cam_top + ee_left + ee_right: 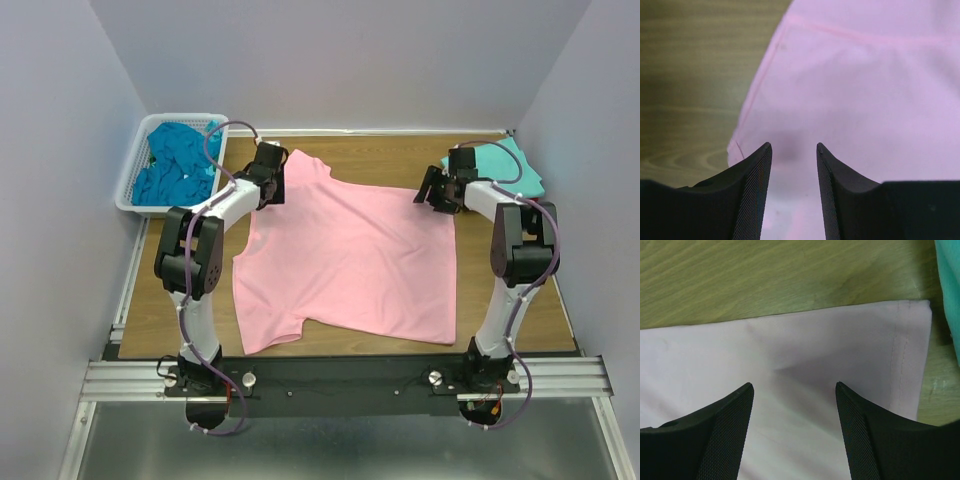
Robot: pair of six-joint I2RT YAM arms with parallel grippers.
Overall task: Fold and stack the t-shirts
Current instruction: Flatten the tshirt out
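Observation:
A light pink t-shirt (350, 260) lies spread flat across the middle of the wooden table. My left gripper (272, 188) hovers open over its far left sleeve; in the left wrist view the gripper (794, 146) has pink fabric (850, 90) between and beyond its jaws. My right gripper (437, 192) is open over the shirt's far right corner; in the right wrist view the gripper (794, 385) sits above the hemmed corner (900, 340). A folded light aqua t-shirt (515, 165) lies at the far right. Teal-blue t-shirts (175, 170) are heaped in the basket.
A white lattice basket (130, 185) stands at the far left corner of the table. The aqua shirt's edge shows in the right wrist view (949, 290). Bare wood (390, 155) lies beyond the pink shirt. Grey walls close in on three sides.

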